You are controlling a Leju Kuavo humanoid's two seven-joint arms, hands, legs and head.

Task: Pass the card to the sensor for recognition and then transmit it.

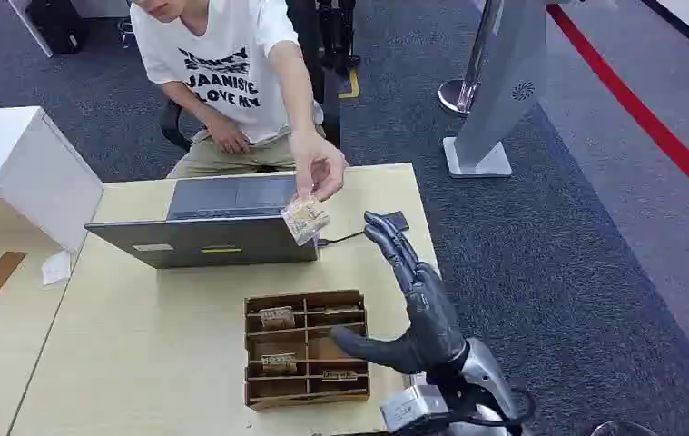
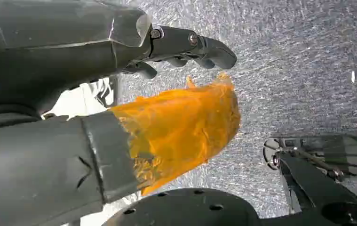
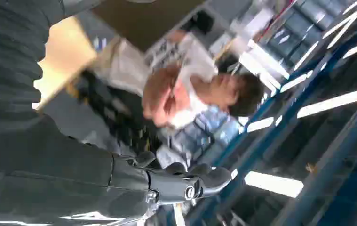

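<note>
A person's hand (image 1: 319,168) holds a small clear-sleeved card (image 1: 304,218) above the laptop's back edge; in the right wrist view that hand (image 3: 160,94) is blurred. My right hand (image 1: 413,295) is raised beside it, to the right of the card, fingers stretched upward and thumb out, holding nothing and not touching the card. Its fingers (image 3: 186,183) also appear in the right wrist view. A small black sensor (image 1: 396,221) with a cable lies on the table just behind my fingertips. My left hand (image 2: 120,94) hangs over the carpet, its thumb (image 2: 181,127) wrapped in orange, nothing in it.
A brown compartment box (image 1: 305,348) with several cards sits on the table to the left of my right hand. An open grey laptop (image 1: 218,222) stands between the box and the seated person (image 1: 227,73). A white box (image 1: 23,163) is at the left, a kiosk stand (image 1: 495,100) on the carpet.
</note>
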